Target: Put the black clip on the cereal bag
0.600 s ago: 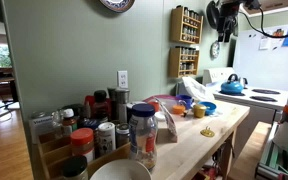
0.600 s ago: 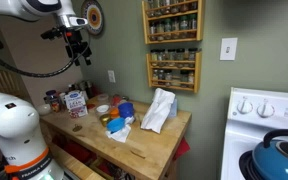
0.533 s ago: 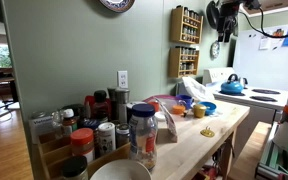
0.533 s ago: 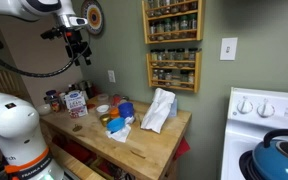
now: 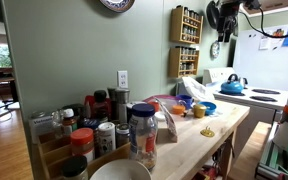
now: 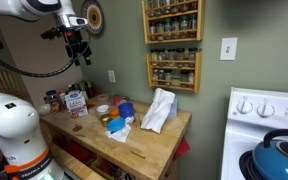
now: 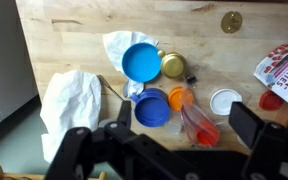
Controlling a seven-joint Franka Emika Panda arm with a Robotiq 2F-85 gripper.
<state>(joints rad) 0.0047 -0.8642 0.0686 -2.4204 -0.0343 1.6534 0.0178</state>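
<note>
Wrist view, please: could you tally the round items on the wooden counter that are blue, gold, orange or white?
Blue round plastic dishes: 2
Gold round metal items: 2
Orange round bottle cap: 1
White round lid: 1
Total: 6

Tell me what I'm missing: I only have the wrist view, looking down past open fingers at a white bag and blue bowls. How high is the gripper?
Observer: High. In an exterior view the gripper hangs well above the table, up near the wall clock.
Reviewer: Is the cereal bag lying flat?
Observer: No. In an exterior view the cereal bag stands up, leaning slightly.
Reviewer: What's past that end of the table?
Observer: A white stove with a blue kettle on it.
</note>
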